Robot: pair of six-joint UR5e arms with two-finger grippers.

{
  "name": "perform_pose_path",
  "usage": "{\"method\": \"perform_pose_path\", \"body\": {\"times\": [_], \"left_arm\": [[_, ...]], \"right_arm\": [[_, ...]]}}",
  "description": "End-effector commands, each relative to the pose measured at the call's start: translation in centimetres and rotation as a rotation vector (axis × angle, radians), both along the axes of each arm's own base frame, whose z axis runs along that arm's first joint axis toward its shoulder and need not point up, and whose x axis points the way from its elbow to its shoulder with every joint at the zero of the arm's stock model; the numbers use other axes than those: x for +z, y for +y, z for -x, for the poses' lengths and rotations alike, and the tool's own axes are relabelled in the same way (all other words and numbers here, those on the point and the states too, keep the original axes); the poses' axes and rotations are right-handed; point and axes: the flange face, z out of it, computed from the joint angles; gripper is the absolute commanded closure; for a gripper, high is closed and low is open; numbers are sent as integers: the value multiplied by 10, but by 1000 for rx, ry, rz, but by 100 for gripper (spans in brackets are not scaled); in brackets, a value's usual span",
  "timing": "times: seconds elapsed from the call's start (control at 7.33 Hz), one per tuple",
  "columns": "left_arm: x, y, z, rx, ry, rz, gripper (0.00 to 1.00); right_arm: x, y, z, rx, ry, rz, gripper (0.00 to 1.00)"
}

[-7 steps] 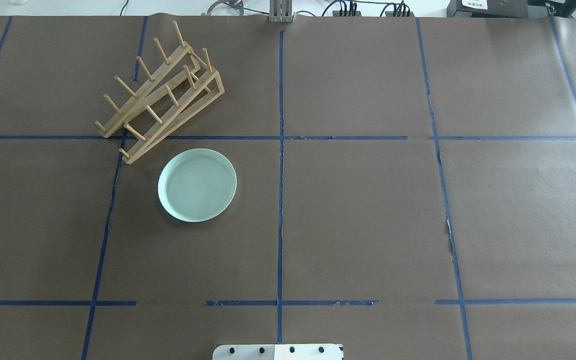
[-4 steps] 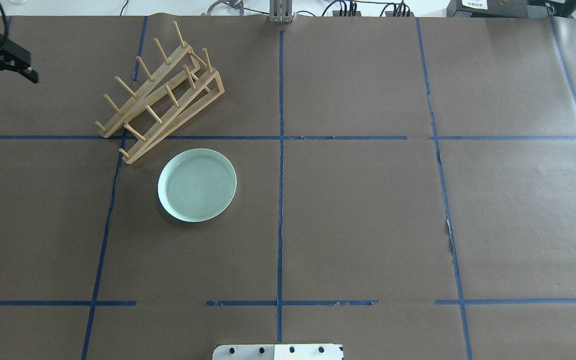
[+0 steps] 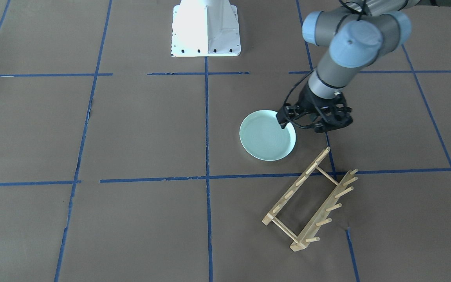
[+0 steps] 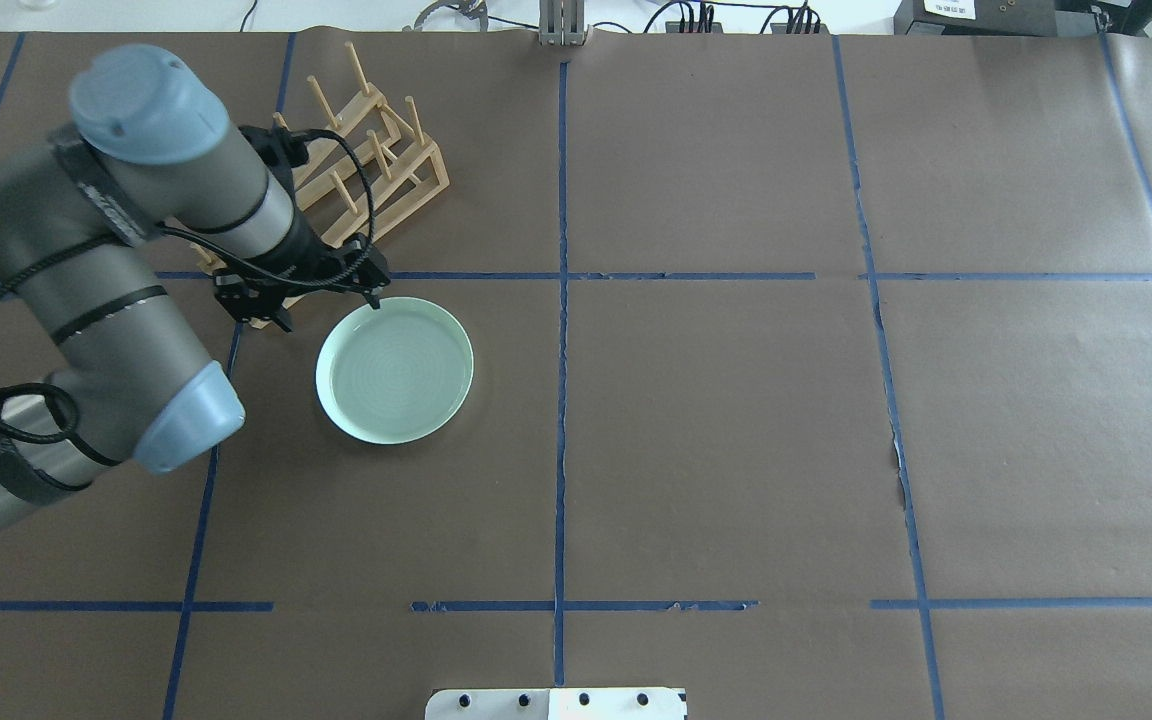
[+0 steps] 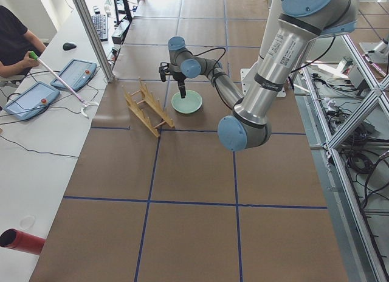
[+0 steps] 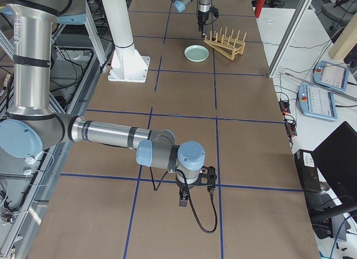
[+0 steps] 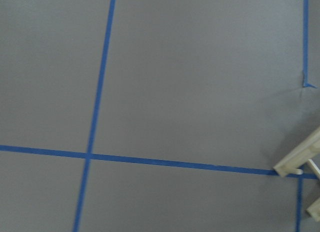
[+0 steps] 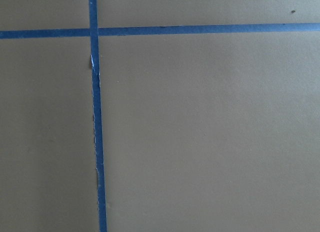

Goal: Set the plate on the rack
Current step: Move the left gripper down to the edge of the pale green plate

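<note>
**Left gripper spread over the plate's rim; plate flat on the surface beside the rack**

The plate (image 4: 394, 370) is seen lying flat on the brown-papered surface (image 4: 736, 420), which is marked off by blue tape lines. It sits just beside the near end of the rack (image 3: 311, 199) and apart from it. The rack is set at an angle to the tape lines with its pegs pointing up, and nothing is held between them. In the overhead view its near end is covered by the left arm.

The left gripper (image 4: 328, 308) is held well above the plate's edge on the rack's side, with its jaws spread wide. One fingertip (image 3: 281, 124) is seen over the inside of the rim, while the other is placed outside the plate, toward the rack. The rim is not touched; a clear gap is left above it. Only taped paper and a corner of the rack are shown by the left wrist camera.

The right gripper (image 6: 194, 193) is found well away from both things, raised over the surface at the robot's right end. From that side view alone, its jaw state cannot be told.
</note>
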Motion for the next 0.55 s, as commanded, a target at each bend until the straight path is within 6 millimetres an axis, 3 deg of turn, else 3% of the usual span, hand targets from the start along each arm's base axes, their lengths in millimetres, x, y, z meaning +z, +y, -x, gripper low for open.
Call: {"method": "perform_pose_path", "body": {"times": [0.0,0.14,0.41], "left_arm": [[-28,29,-89,43,-32,-14,1],[-34,8,-123,27,-84,-32,2],[-24,2,-136,74,-120,-74,4]], "right_arm": [[0,0,0,0,0,0,0],[0,0,0,0,0,0,0],[0,0,0,0,0,0,0]]}}
